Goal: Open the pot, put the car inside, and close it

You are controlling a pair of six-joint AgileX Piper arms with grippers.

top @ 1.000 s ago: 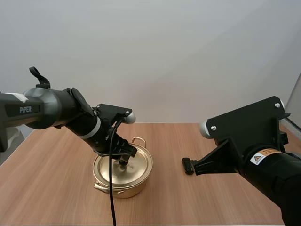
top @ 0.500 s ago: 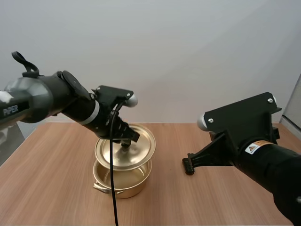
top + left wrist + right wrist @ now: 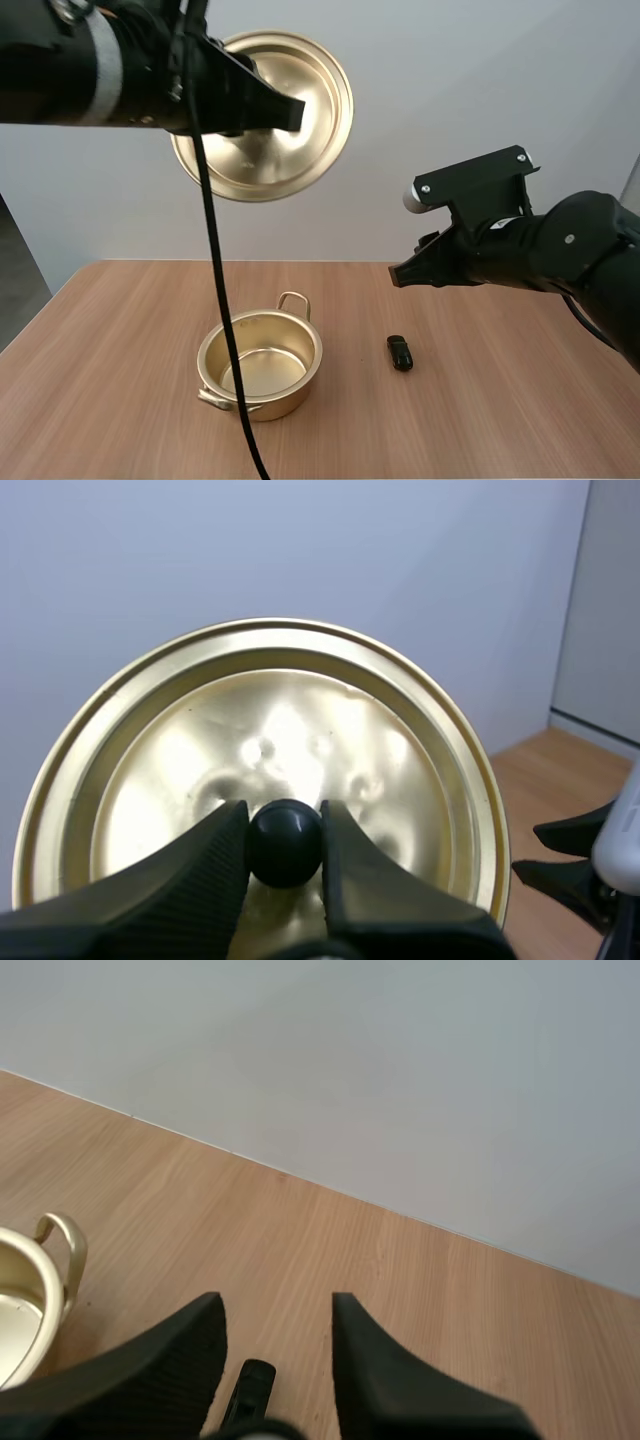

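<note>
Lid off, pot open

Left fingers (image 3: 200,865) pinch the knob (image 3: 285,842), holding the lid (image 3: 262,115) high above the pot (image 3: 262,398) so its mouth is free. Right fingers (image 3: 180,1360) stand apart above the car (image 3: 400,352), which lies on the desk (image 3: 500,410) right of the pot, likely lined up for a pick.

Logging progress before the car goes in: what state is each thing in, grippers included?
pot: open, upright on the table, empty inside.
lid: off, held high in the air.
car: lying on the table beside the pot, not gripped.
left gripper: jaws shut on the lid's knob.
right gripper: jaws open, empty, above the car.
</note>
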